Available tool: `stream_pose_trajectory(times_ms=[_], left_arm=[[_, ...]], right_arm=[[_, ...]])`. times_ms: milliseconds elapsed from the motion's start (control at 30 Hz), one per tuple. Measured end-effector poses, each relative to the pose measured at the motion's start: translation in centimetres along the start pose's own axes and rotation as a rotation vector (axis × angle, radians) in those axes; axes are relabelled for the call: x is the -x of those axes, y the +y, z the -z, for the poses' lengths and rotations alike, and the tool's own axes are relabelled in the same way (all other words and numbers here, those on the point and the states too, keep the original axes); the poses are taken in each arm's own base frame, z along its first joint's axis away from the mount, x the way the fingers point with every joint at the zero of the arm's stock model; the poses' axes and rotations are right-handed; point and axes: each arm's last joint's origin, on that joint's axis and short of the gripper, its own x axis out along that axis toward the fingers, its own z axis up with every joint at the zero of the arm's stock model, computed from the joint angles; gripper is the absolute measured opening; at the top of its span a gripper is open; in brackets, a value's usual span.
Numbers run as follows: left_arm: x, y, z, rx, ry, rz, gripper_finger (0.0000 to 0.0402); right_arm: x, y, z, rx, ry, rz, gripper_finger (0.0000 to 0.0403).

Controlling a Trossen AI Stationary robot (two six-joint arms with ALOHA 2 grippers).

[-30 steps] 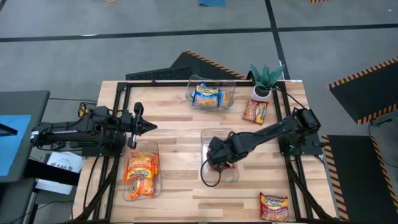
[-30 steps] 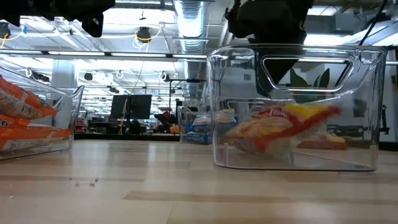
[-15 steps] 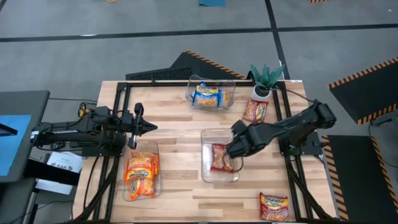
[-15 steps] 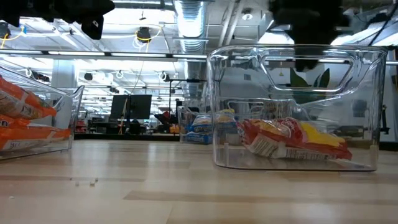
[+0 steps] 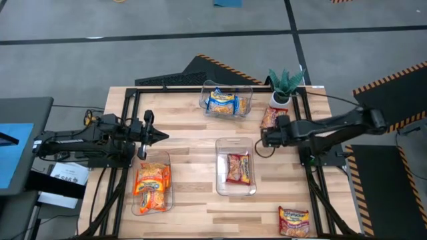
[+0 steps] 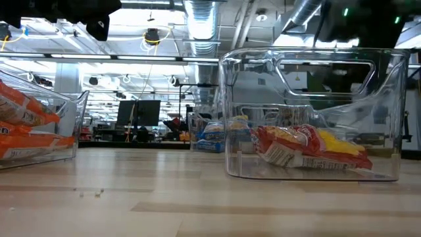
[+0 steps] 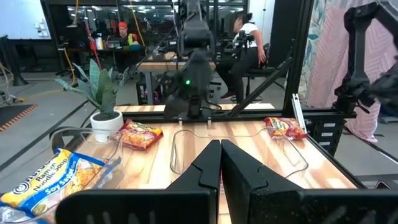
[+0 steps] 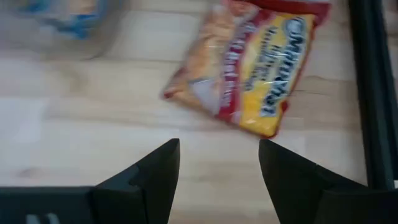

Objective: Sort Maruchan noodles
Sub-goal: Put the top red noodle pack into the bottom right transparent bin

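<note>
One red-orange Maruchan packet (image 5: 238,167) lies flat on the floor of the clear middle bin (image 5: 220,188); it also shows in the low view (image 6: 309,148). My right gripper (image 5: 265,137) hangs open over bare table between that bin and a loose red-orange packet (image 5: 272,119) by the plant. In the right wrist view that packet (image 8: 249,59) lies just beyond the open fingers (image 8: 217,165). My left gripper (image 5: 160,136) waits shut and level at the table's left, empty. Another loose packet (image 5: 293,220) lies at the near right.
A far bin (image 5: 248,105) holds a blue-and-yellow packet (image 5: 221,102). The near-left bin (image 5: 137,207) holds orange packets (image 5: 152,187). A potted plant (image 5: 283,85) stands at the far right corner. A black frame rail (image 5: 310,180) runs along the table's right edge.
My right gripper has let go of the red-orange packet in the middle bin, come away from it and swung toward the table's far right, toward the loose packet by the plant, rolling as it went. The released packet has dropped flat onto the bin's floor.
</note>
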Motion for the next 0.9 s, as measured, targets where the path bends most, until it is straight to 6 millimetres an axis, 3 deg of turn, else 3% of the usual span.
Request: stream_pose_trajectory(times_ms=[233,500,633,800,900], left_arm=[[0.0,0.0,0.0,0.0,0.001,-0.002,0.0],[0.0,0.0,0.0,0.0,0.001,-0.003,0.0],[0.0,0.0,0.0,0.0,0.002,-0.003,0.0],[0.0,0.0,0.0,0.0,0.002,-0.003,0.0],[0.0,0.0,0.0,0.0,0.002,-0.002,0.0]], right_arm=[[-4.9,-1.1,0.0,-0.069,-0.017,0.139,0.0244],[-8.0,-0.4,0.1,-0.04,-0.026,0.202,0.0235],[-8.9,-0.2,0.3,0.002,-0.014,0.222,0.0175],[-8.9,-0.1,1.0,0.104,0.009,0.229,0.0024],[-7.6,0.4,1.3,0.143,0.039,0.18,0.0016]])
